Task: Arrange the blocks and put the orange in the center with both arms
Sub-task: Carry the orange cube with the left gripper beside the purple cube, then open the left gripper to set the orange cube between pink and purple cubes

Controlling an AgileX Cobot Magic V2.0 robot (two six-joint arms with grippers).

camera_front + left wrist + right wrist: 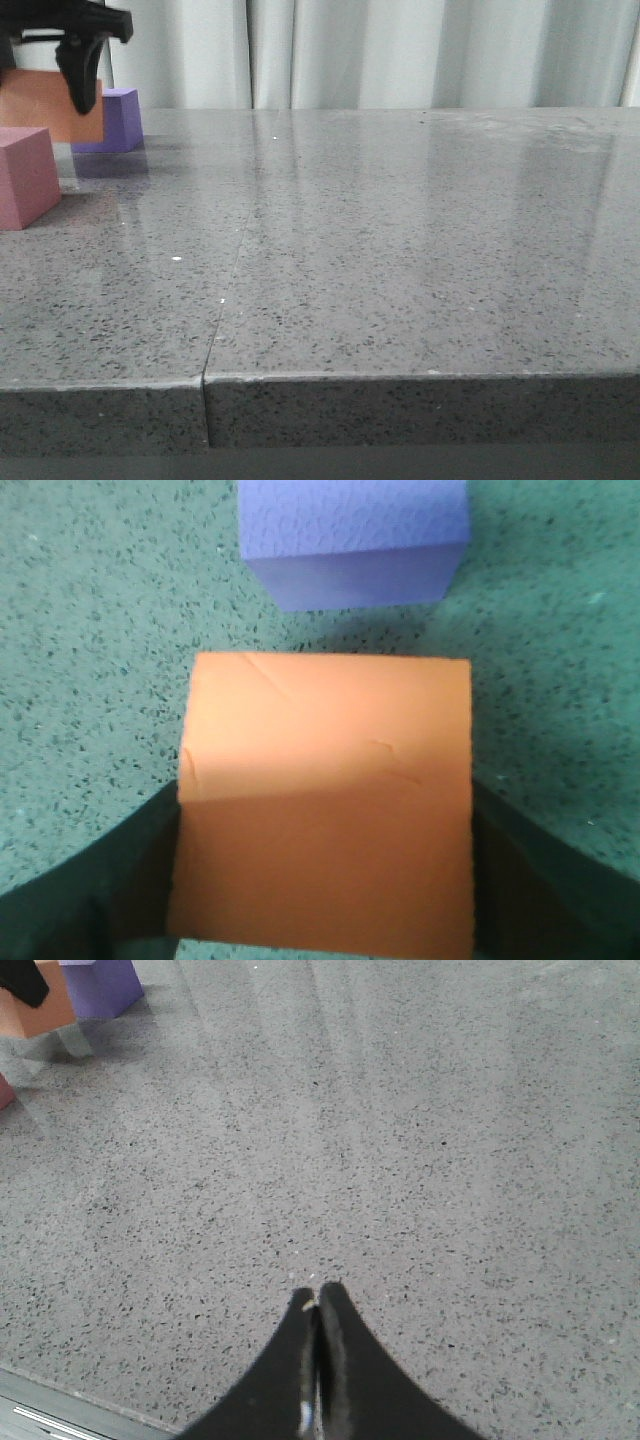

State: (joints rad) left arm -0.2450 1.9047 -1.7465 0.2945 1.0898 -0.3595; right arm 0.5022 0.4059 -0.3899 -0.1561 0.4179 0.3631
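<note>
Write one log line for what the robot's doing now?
left gripper: holding orange cube, lifted | right gripper: shut, empty | purple cube, pink-red cube: on table

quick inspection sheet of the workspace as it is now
surface: grey speckled table, one seam in the top
job's things: orange cube held off the table; purple cube behind it; pink cube at the left edge
clutter: nothing seen
grippers: left gripper shut on the orange cube; right gripper shut, empty, over bare table
cables: nothing seen
surroundings: pale curtain behind the table
</note>
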